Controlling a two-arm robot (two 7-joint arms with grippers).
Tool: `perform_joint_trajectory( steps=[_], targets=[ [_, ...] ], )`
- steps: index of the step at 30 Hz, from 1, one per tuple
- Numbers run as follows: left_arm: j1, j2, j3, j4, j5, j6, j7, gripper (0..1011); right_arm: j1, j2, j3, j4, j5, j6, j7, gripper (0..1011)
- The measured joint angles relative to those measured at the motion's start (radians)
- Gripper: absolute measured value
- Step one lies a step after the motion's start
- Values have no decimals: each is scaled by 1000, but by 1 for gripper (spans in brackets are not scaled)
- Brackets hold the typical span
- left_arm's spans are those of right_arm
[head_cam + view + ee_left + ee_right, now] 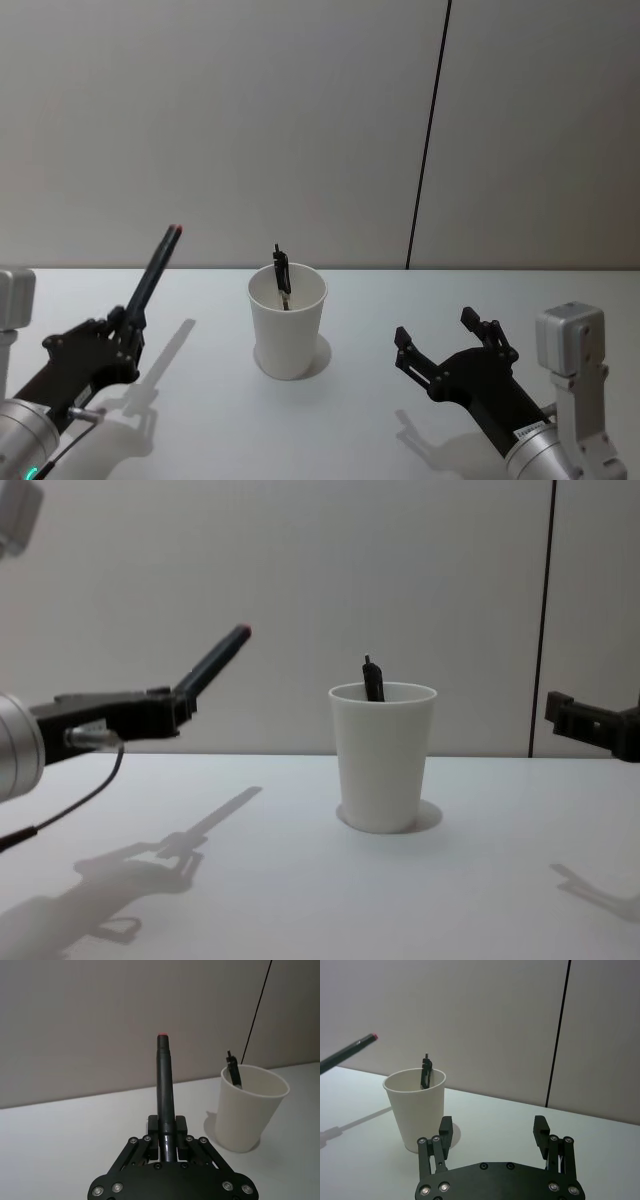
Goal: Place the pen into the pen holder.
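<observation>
Left gripper (125, 325) is clamped on the pen (155, 268), up over the tabletop's (350, 420) near-left corner in the head view, red end angled up and away. The pen holder (288, 320) stands upright mid-tabletop, toward the far edge, with a black pen (282, 272) already leaning inside. The right gripper (435, 327) hangs over the near-right corner, spread wide and empty.

Left wrist view: the pinch sits low on the barrel, with most of the length free.

Right wrist view: jaws wide apart, cup ahead.

Chest view: the red tip rides above rim height, well short of the cup.

That pen looks stiff, light and smooth, so it could swivel in the pinch. The paper cup looks light and tippy, so one knock on the rim might topple it.
</observation>
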Motion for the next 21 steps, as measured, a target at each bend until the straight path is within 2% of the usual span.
perform_joint_trajectory(
  steps=[10, 11, 17, 21],
  targets=[
    [-5, -10, -14, 10, -27, -161, -80, 202, 0, 0, 0, 0, 0, 0, 0, 1001],
    [-9, -11, -14, 14, -36, -187, -99, 202, 0, 0, 0, 0, 0, 0, 0, 1001],
    [-27, -17, -13, 36, -72, -260, -163, 202, 0, 0, 0, 0, 0, 0, 0, 1001],
    [-47, -23, -6, 59, -114, -318, -228, 202, 0, 0, 0, 0, 0, 0, 0, 1001]
  ],
)
